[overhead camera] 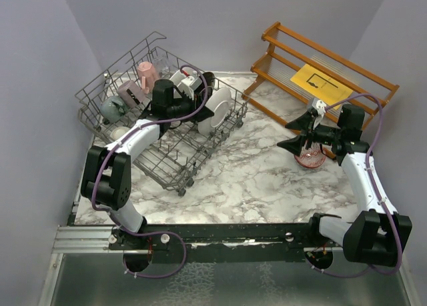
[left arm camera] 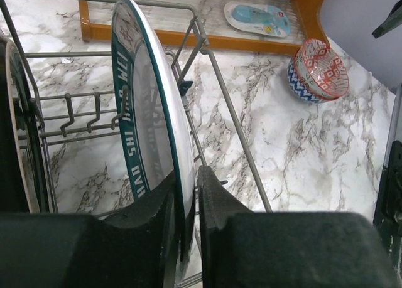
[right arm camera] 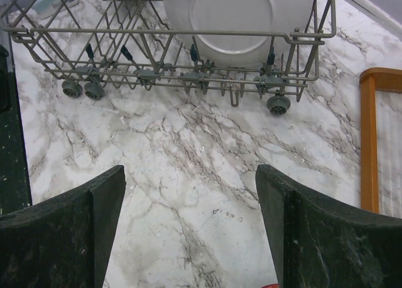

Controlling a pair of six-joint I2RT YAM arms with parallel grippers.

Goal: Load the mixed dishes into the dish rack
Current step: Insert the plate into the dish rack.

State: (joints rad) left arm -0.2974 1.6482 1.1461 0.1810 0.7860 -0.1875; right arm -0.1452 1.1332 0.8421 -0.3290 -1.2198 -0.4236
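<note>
The left jaws, nearly shut, pinch the teal-rimmed plate [left arm camera: 151, 112] by its rim. It stands upright on edge inside the dish rack [overhead camera: 175, 169], evidently to seat it between tines. The right jaws stand wide and empty above the patterned bowl [left arm camera: 317, 68] on the table [overhead camera: 253, 179], likely the next pick. The plate's lower edge and its slot are hidden behind the jaws.

Pale lavender-grey walls [overhead camera: 200, 13] enclose a white, grey-veined marble counter [overhead camera: 253, 179]. An orange-brown wooden slatted shelf [overhead camera: 347, 63] sits tilted in the far right corner, a yellow paper sheet [overhead camera: 321, 83] lying on it. Lighting is even.
</note>
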